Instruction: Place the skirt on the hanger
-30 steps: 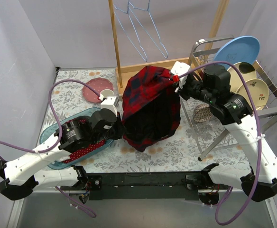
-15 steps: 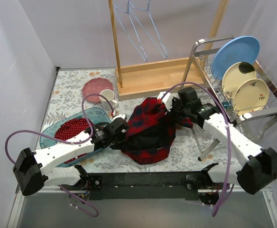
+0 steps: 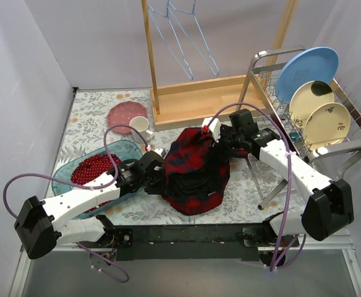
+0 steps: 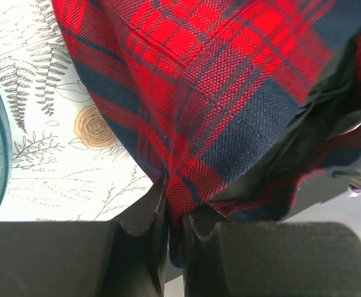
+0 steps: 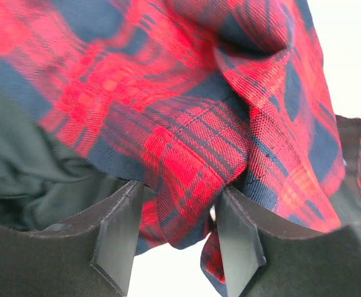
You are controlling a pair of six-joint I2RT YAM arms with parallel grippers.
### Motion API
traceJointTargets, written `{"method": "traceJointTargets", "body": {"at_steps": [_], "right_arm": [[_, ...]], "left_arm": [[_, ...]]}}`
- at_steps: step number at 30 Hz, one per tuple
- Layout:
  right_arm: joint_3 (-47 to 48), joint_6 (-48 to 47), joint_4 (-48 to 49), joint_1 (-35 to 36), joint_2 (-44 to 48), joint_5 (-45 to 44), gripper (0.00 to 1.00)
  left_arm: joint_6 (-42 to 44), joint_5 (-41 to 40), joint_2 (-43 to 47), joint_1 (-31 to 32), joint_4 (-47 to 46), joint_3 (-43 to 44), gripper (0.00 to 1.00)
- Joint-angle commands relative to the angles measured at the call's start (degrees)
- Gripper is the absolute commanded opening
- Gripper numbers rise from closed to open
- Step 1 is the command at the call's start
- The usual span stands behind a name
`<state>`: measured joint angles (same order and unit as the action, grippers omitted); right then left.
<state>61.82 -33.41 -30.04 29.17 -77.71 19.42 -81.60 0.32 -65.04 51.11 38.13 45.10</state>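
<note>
The red and navy plaid skirt [image 3: 196, 170] lies bunched on the table, its dark lining showing. My left gripper [image 3: 159, 176] is at the skirt's left edge. In the left wrist view the gripper [image 4: 174, 210] is shut on a fold of the skirt [image 4: 199, 74]. My right gripper [image 3: 220, 139] is at the skirt's upper right corner. In the right wrist view this gripper [image 5: 177, 216] stands open, and a loose fold of the skirt [image 5: 168, 93] hangs between the spread fingers. Wire hangers [image 3: 186, 37] hang from the wooden rack at the back, apart from the skirt.
The wooden rack's base [image 3: 193, 102] lies just behind the skirt. A dish rack [image 3: 353, 111] with plates stands at the right. A blue tray [image 3: 122, 148] holding red dotted cloth sits at the left. A white mug [image 3: 140, 127] and a pink plate [image 3: 123, 114] are behind it.
Both arms came down and the skirt dropped from held high to lying on the table. The right gripper has opened; the left stays shut on the cloth.
</note>
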Motion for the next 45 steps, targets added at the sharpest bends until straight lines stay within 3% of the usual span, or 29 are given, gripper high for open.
{"method": "traceJointTargets", "body": {"at_steps": [1,11,24,27,30,31,32,40,45], "right_arm": [[0.8,-3.4,-2.2,-0.1,1.9,6.6,0.55],[-2.5,-6.8,-0.1,-0.3,-2.2,-0.3,0.66],[-7.9,-7.2,6.7,-3.3,-4.3,-1.1,0.69],[-9.3,-5.2,10.6,-3.3,-3.3,-2.7,0.61],[-8.3,-3.7,9.8,-3.3,0.7,-1.9,0.37],[-7.6,-3.4,9.1,-3.3,3.4,-1.2,0.25],[-6.2,-3.0,7.4,-3.4,4.7,-0.4,0.21],[5.8,-1.4,-6.9,-3.3,13.3,9.3,0.01],[12.1,0.7,-10.2,-3.3,16.1,13.1,0.01]], "left_arm": [[0.7,4.2,3.6,-1.1,-2.1,-1.2,0.09],[-1.9,7.2,9.2,-2.9,-3.8,-4.9,0.03],[-3.8,9.3,15.3,-4.1,-4.5,-9.6,0.02],[-3.9,8.8,15.6,-4.4,-3.7,-8.7,0.02],[-3.6,7.6,15.9,-4.3,-1.1,-6.6,0.01],[-3.5,6.6,16.1,-4.3,-0.6,-4.8,0.01],[-3.4,6.1,16.4,-4.3,0.5,-4.0,0.00],[0.0,0.7,15.7,-4.3,4.9,4.5,0.00],[2.9,-4.3,14.9,-4.4,7.7,12.6,0.00]]}}
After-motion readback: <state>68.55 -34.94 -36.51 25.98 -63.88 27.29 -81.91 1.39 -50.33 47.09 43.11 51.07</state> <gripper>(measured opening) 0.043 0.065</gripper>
